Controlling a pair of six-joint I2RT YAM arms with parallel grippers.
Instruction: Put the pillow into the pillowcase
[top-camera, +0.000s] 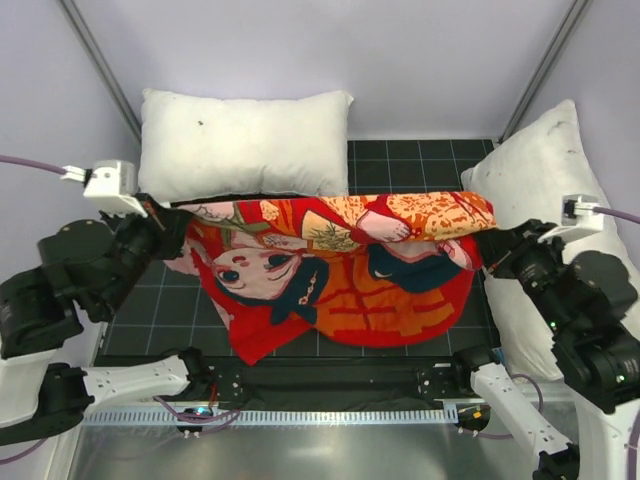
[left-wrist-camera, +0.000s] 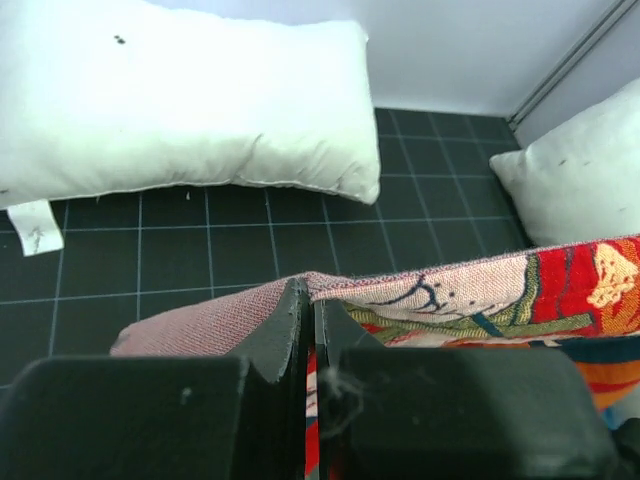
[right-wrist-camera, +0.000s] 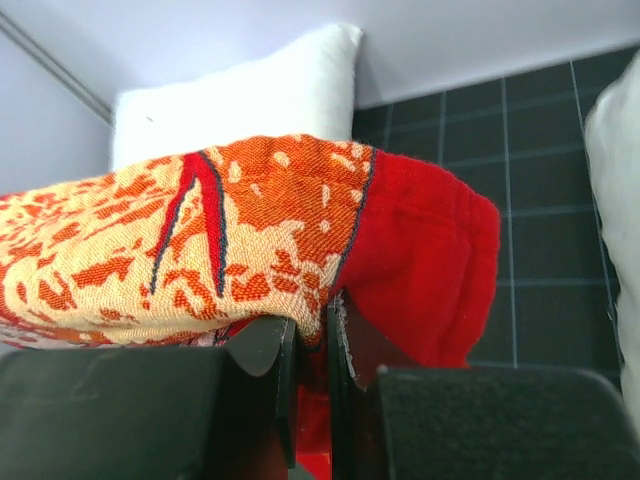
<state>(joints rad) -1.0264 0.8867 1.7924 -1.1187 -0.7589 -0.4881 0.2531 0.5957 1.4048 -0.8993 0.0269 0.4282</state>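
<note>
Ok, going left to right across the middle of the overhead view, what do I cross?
The left hand, shut on one end of the pillowcase → pillowcase → right hand, shut on its other end → second white pillow at the right edge.

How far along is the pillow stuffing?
Done: left pincer and right pincer each pinch an end of the bright red printed fabric pillowcase. In hand: its edge stretched between them. Remaining: plump white rectangular pillow lies outside, behind it; insertion not started.

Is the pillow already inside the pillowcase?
No, the whole pillow lies bare on the far side of the pillowcase.
</note>
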